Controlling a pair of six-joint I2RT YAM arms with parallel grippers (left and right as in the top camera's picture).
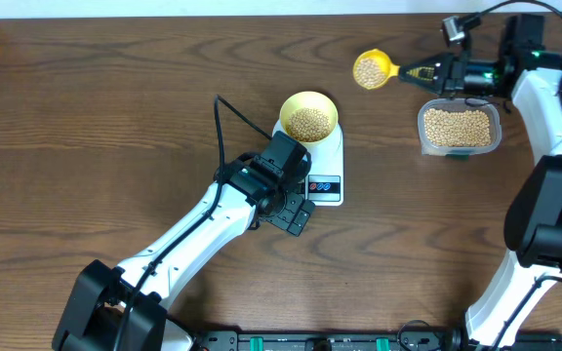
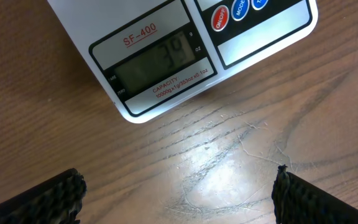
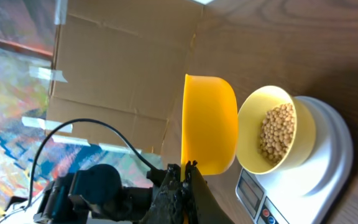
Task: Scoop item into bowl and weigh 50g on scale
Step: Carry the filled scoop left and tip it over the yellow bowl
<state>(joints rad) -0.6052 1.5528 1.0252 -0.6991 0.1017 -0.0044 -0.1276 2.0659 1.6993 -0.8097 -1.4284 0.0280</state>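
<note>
Right claw clenched on yellow scoop heaped with beans, left claw spread wide, empty, above desk, scale reading 39, bowl part-filled

grained wood table, glossy white plastic scale, smooth yellow plastic scoop, clear plastic tub

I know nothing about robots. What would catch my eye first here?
At the upper right of the overhead view, the right gripper holds a bright yellow scoop heaped with beans, next to a clear tub of more. In the middle, a pale yellow bowl partly full of beans sits on a white scale. The left gripper hovers open before the scale's display, which faintly seems to read 39.
</note>
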